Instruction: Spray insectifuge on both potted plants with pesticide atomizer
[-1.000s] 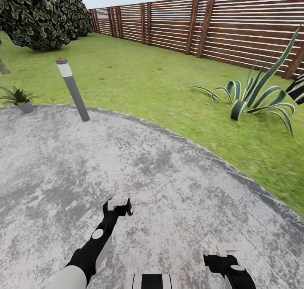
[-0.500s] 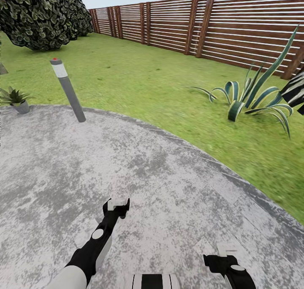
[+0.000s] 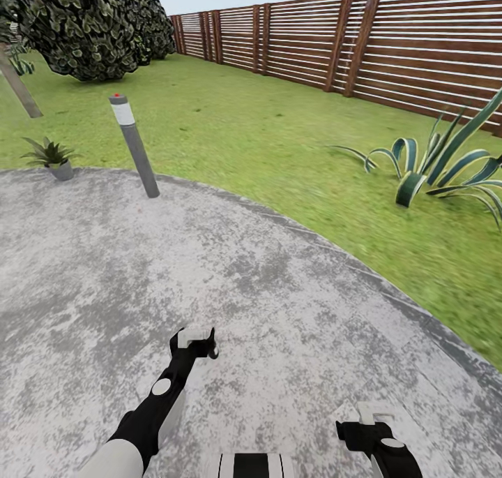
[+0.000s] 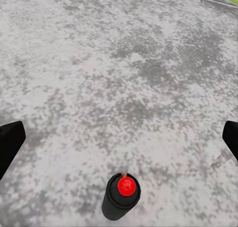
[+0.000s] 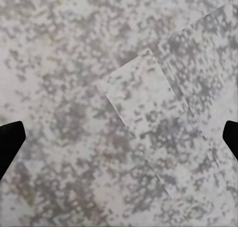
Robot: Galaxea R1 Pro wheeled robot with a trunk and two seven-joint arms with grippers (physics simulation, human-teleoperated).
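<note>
A: Left gripper (image 4: 121, 137)?
B: Fingers spread wide, gripping nothing. The pesticide atomizer (image 4: 122, 196) is upright between them, near the palm, untouched. Lined up for a grasp, I judge.
A: Right gripper (image 5: 119, 140)?
B: Also spread, empty, idle over the patio (image 5: 134, 88).

Red-topped dark atomizer (image 4: 121, 197) — mottled grey patio (image 3: 84, 269)
</note>
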